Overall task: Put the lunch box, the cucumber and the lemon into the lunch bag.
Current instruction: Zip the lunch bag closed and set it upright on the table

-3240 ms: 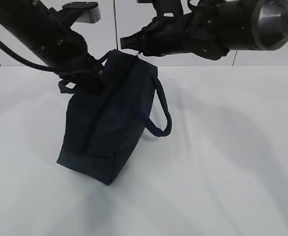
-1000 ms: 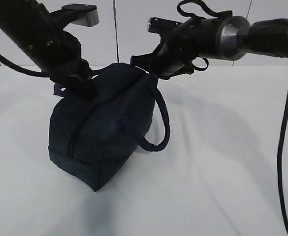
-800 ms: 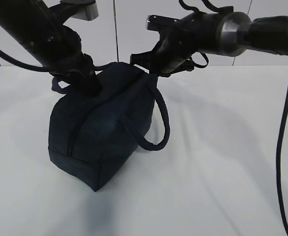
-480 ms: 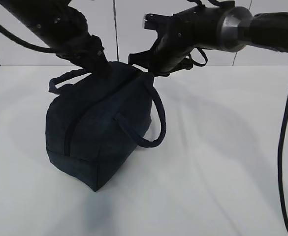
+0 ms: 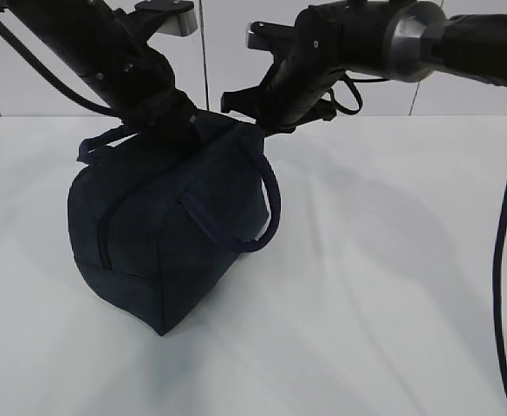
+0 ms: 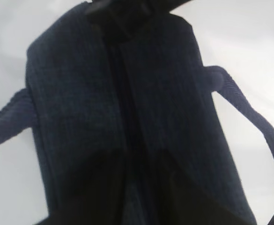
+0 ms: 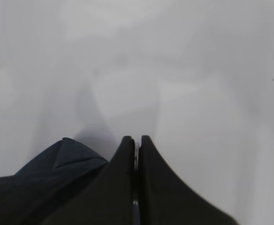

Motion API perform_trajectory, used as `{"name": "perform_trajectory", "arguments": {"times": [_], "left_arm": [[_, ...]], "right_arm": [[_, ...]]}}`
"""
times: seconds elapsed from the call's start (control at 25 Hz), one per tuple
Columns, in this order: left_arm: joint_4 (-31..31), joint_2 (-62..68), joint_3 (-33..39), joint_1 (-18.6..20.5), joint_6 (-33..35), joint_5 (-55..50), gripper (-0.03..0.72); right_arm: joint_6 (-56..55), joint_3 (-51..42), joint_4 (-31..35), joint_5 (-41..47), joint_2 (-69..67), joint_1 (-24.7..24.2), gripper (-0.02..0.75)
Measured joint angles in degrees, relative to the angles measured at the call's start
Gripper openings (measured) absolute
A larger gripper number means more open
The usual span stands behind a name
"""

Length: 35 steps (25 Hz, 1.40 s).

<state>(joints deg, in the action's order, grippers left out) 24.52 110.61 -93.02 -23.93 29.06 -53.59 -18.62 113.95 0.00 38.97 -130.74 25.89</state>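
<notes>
Right now the lunch bag (image 5: 162, 238) stands on the white table (image 5: 392, 286), left of centre in the exterior view, one lower corner pointing toward the camera and its top zipper line running from about seven o'clock up toward one o'clock. One loop handle (image 5: 257, 212) droops over the bag's right flank at about three o'clock, and the other handle (image 5: 101, 146) sticks out at about ten o'clock behind the top. From eleven o'clock the left gripper (image 5: 179, 121) comes down onto the top of the bag near its far end; its dark fingers merge with the navy cloth, so whether it has hold of anything I cannot tell. Its wrist view looks straight along the zipper seam (image 6: 125, 117), with the bag (image 6: 174, 117) filling the picture and both handles spreading out at nine and three o'clock. Reaching in from two o'clock, the right gripper (image 5: 251, 117) sits at the bag's far upper corner. In the right wrist view its jaws are pressed together with a thin bright metal sliver between the tips (image 7: 137, 157), and the bag's corner (image 7: 64, 161) lies just beside them at eight o'clock.
</notes>
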Motion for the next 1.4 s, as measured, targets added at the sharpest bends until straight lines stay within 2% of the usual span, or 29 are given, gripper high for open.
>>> {"name": "perform_trajectory", "arguments": {"times": [0.08,0.24,0.4,0.6,1.04,1.12,1.28,1.32,1.4], "left_arm": [[0.0,0.04,-0.25,0.0,0.0,0.0,0.119],[-1.45,0.04,-2.0,0.11,-0.65,-0.9,0.119],[-3.11,-0.44,-4.31,1.65,-3.31,-1.84,0.175],[-3.74,-0.44,-5.23,3.26,-4.18,-2.51,0.292],[-4.26,0.92,-5.37,3.26,-4.34,-2.19,0.312],[-4.26,2.03,-5.37,3.26,-4.34,-2.28,0.284],[-4.26,2.59,-5.37,3.26,-4.34,-2.28,0.052],[-4.26,2.59,-5.37,3.26,-4.34,-2.4,0.02],[-4.26,2.59,-5.37,3.26,-4.34,-2.66,0.001]], "right_arm": [[0.11,1.25,0.0,0.21,0.0,0.0,0.0],[0.33,2.24,0.0,0.47,0.0,0.0,0.0],[0.33,2.24,0.0,1.0,0.0,-0.04,0.0],[0.93,2.24,0.0,1.06,0.0,-0.14,0.0],[1.33,2.24,0.0,1.19,-0.09,-0.14,0.0],[1.33,2.24,0.0,1.19,-0.09,-0.14,0.0],[1.42,2.24,0.0,1.19,-0.09,-0.14,0.0],[1.42,2.24,0.0,1.19,-0.09,-0.14,0.0],[1.42,2.24,0.0,0.81,-0.24,-0.14,0.0]]}}
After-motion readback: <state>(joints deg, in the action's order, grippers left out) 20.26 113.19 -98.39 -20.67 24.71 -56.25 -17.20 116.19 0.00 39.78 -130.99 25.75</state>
